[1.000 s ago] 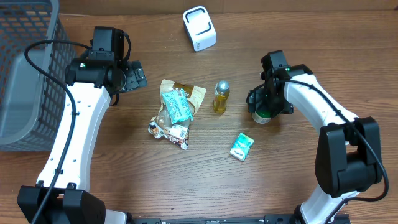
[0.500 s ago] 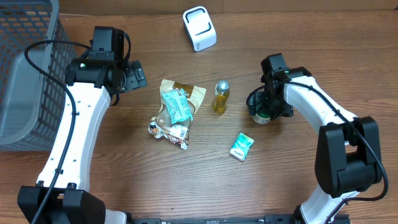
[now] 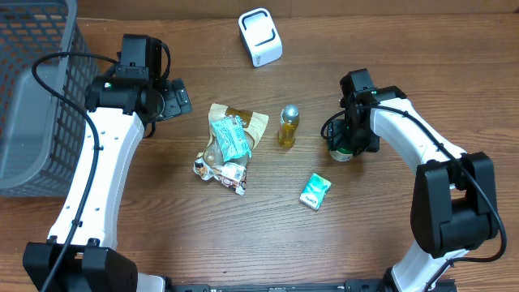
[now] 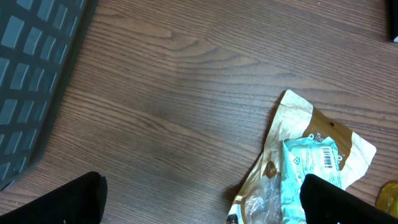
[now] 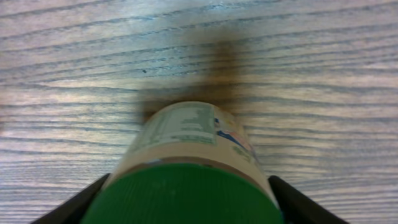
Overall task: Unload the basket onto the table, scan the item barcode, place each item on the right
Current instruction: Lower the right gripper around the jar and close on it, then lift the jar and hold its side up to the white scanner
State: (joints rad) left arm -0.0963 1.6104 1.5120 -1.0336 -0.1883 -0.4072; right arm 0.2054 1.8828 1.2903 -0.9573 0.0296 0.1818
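A jar with a green lid [image 5: 180, 196] and a pale label [image 5: 186, 130] stands on the wooden table at the right [image 3: 341, 152]. My right gripper [image 3: 347, 142] comes down over it, one black finger pressed against each side of the jar [image 5: 186, 208]. The white barcode scanner [image 3: 260, 36] sits at the back of the table, apart from both arms. My left gripper [image 4: 202, 205] hovers open over bare wood beside the snack bags [image 4: 311, 162], holding nothing.
A pile of snack bags [image 3: 231, 142], a small yellow bottle [image 3: 288, 126] and a green packet [image 3: 315, 191] lie mid-table. A grey mesh basket [image 3: 32, 97] fills the left edge, its wall showing in the left wrist view [image 4: 31, 74].
The right gripper's fingers have drawn in against the jar's sides. The left arm and the other items have not moved.
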